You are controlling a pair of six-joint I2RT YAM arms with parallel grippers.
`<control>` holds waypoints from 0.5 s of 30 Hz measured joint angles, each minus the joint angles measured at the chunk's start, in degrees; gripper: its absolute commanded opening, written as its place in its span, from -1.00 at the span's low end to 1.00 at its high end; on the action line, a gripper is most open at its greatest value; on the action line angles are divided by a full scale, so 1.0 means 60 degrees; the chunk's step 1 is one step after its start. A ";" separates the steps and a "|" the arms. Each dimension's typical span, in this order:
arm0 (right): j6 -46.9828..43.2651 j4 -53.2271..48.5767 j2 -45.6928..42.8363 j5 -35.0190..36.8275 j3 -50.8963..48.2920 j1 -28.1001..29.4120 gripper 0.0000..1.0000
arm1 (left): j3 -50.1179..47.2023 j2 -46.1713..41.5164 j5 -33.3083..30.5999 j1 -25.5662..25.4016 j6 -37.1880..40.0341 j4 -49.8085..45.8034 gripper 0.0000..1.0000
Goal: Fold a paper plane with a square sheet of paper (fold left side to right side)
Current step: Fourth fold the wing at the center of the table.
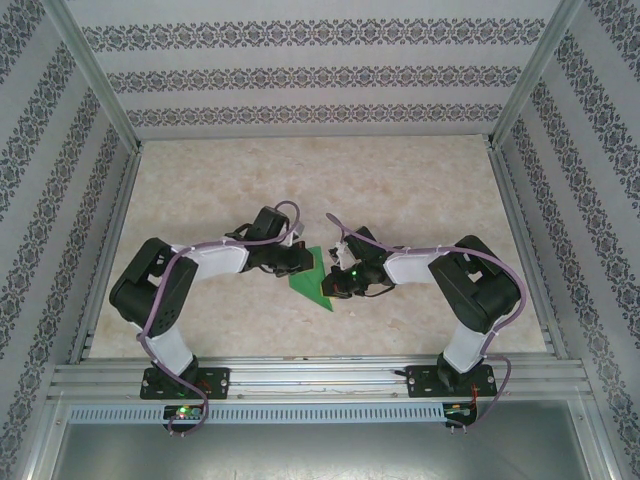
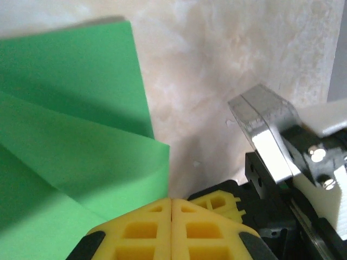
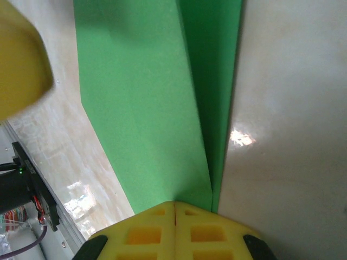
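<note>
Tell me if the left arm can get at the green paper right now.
Likely yes: the left gripper, shut, sits at the paper edge with nothing between them. The right gripper is at the opposite side and does not seem to block it.

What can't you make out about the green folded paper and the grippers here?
- Top view: the bright green folded paper is small, partly covered by the left gripper and right gripper; fold count unclear.
- Left wrist view: the shut left gripper hides whether it pinches the paper.
- Right wrist view: a yellow blob at top left is too blurred to identify.
</note>
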 measured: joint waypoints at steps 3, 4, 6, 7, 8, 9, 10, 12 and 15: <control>-0.0004 0.0004 0.0004 -0.0004 0.0000 0.0000 -1.00 | -0.0146 0.0098 0.0106 -0.0200 -0.0175 0.0248 -0.89; -0.0011 0.0000 0.0004 -0.0004 0.0000 0.0000 -1.00 | -0.0175 0.0182 0.0146 -0.0237 -0.0240 0.0339 -0.89; -0.0025 -0.0011 0.0004 -0.0004 0.0000 0.0000 -1.00 | -0.0193 0.0375 0.0189 -0.0240 -0.0306 0.0463 -0.89; -0.0025 -0.0018 0.0004 -0.0004 0.0000 0.0000 -1.00 | -0.0204 0.0474 0.0189 -0.0240 -0.0339 0.0528 -0.90; -0.0025 -0.0018 0.0004 -0.0004 0.0000 0.0000 -1.00 | -0.0211 0.0546 0.0186 -0.0240 -0.0361 0.0554 -0.89; -0.0025 -0.0022 0.0004 -0.0004 0.0000 0.0000 -1.00 | -0.0229 0.0608 0.0182 -0.0240 -0.0379 0.0594 -0.89; -0.0025 -0.0025 0.0004 0.0000 0.0000 0.0000 -1.00 | -0.0244 0.0656 0.0178 -0.0240 -0.0386 0.0619 -0.90; -0.0025 -0.0029 0.0004 -0.0004 0.0000 0.0000 -1.00 | -0.0266 0.0732 0.0153 -0.0240 -0.0412 0.0663 -0.91; -0.0029 -0.0051 0.0004 0.0000 0.0004 0.0000 -1.00 | -0.0270 0.0882 0.0062 -0.0240 -0.0419 0.0688 -0.92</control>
